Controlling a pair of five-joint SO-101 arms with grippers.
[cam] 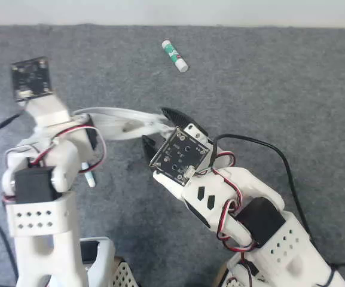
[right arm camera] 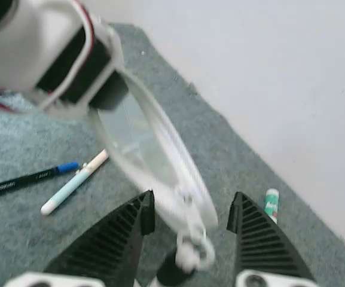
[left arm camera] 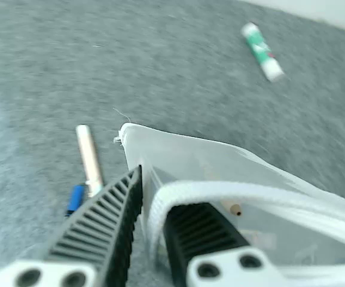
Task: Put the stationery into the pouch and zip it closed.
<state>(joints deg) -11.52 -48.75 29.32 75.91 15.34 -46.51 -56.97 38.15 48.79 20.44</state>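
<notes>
Translucent pouch (left arm camera: 220, 167) tight in the left fingers (left arm camera: 106, 209), its zip end between the spread right fingers (right arm camera: 118, 233)

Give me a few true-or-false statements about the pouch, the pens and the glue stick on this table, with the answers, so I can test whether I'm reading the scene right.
1. The glue stick lies on the grey mat, outside the pouch. True.
2. The right tool is shut tight on the zip pull. False: its jaws stand open, one on either side of the pouch's zip end.
3. The left tool is clamped on the pouch's edge. True.
4. No pens lie on the mat. False: a blue pen and a pale marker lie there beside the pouch.
</notes>
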